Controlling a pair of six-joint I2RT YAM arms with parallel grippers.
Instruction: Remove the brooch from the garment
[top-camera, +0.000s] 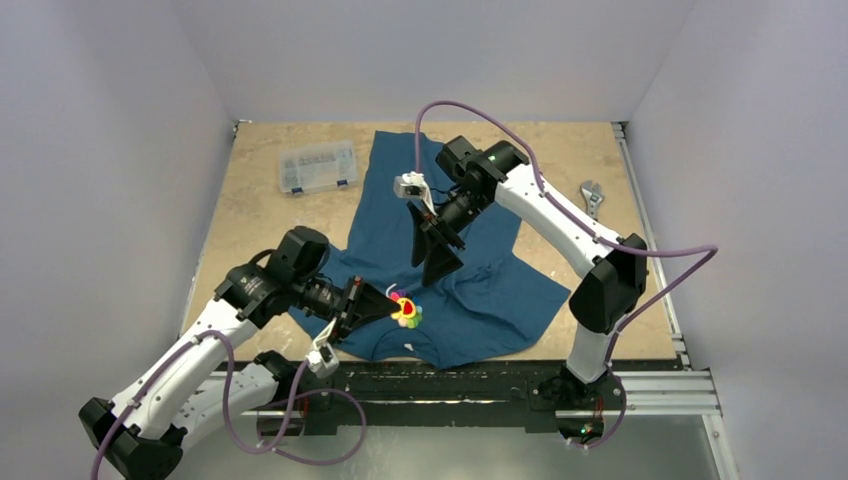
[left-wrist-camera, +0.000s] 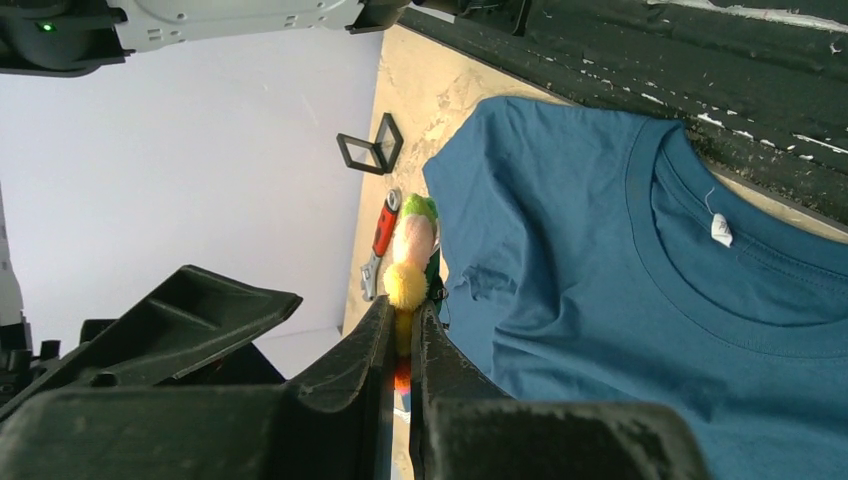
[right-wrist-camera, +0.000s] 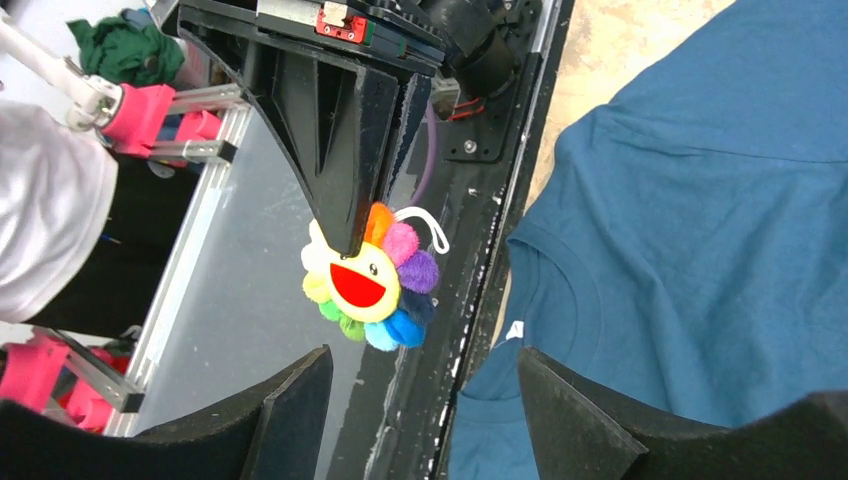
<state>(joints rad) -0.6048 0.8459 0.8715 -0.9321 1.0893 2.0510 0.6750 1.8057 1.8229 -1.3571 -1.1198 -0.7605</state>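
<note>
The brooch (top-camera: 406, 311) is gripped edge-on between the clenched fingers of the left gripper (top-camera: 392, 303), over the near left part of the garment (top-camera: 485, 290), just beyond its neckline. In the left wrist view the rainbow flower (left-wrist-camera: 408, 262) is seen pinched by its lower edge in the left gripper (left-wrist-camera: 400, 318), with the garment (left-wrist-camera: 600, 300) below it and a small pucker in the cloth. The brooch is already free of the cloth. The right gripper (top-camera: 441, 266) is held above the middle of the garment, jaws released and spread wide, with nothing between them. From its wrist camera the brooch (right-wrist-camera: 372, 282) is seen face-on: a red smile on a yellow centre, a white loop at one petal. The garment (right-wrist-camera: 700, 250) is spread flat, neckline toward the arms' bases. A clear plastic box (top-camera: 318, 167) lies beyond the garment's far left corner, and a wrench (top-camera: 593, 198) well to its right.
</note>
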